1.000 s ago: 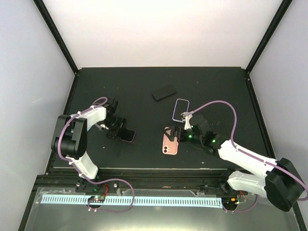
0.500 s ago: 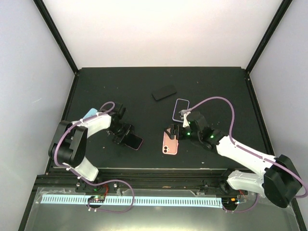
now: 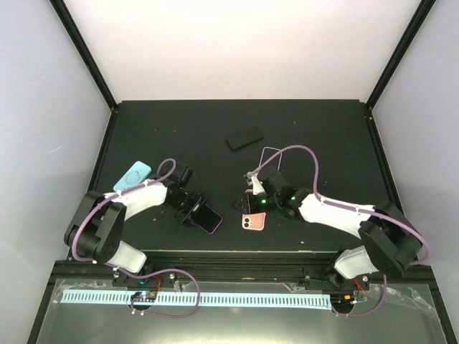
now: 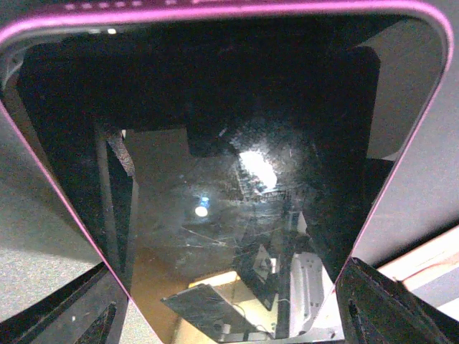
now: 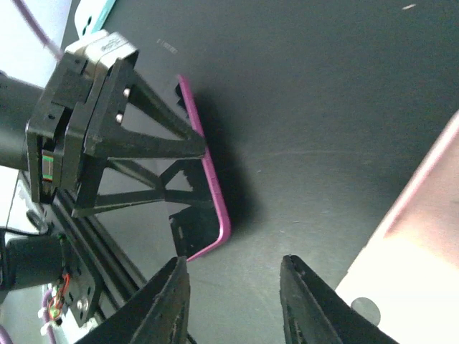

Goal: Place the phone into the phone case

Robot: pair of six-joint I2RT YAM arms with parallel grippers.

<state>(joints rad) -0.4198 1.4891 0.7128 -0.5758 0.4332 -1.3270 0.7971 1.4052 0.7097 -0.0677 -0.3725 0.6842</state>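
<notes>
Inspector: Phone, magenta-rimmed: where?
Assessor: Clamped in the left gripper, at the front of the black table, white walls around.
Inspector: Counts?
Assessor: Three phones, including a pink phone and a black phone. Two cases: clear case, light-blue case. Right gripper: fingers narrowly apart, gripping nothing.

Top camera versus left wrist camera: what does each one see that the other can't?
Only the top camera shows the whole table: the pink phone or case, the light blue case and a black slab farther back. Only the left wrist camera shows, close up, the smudges and reflections on the glass of the purple-rimmed phone. Both show that phone held in the left claw.
</notes>
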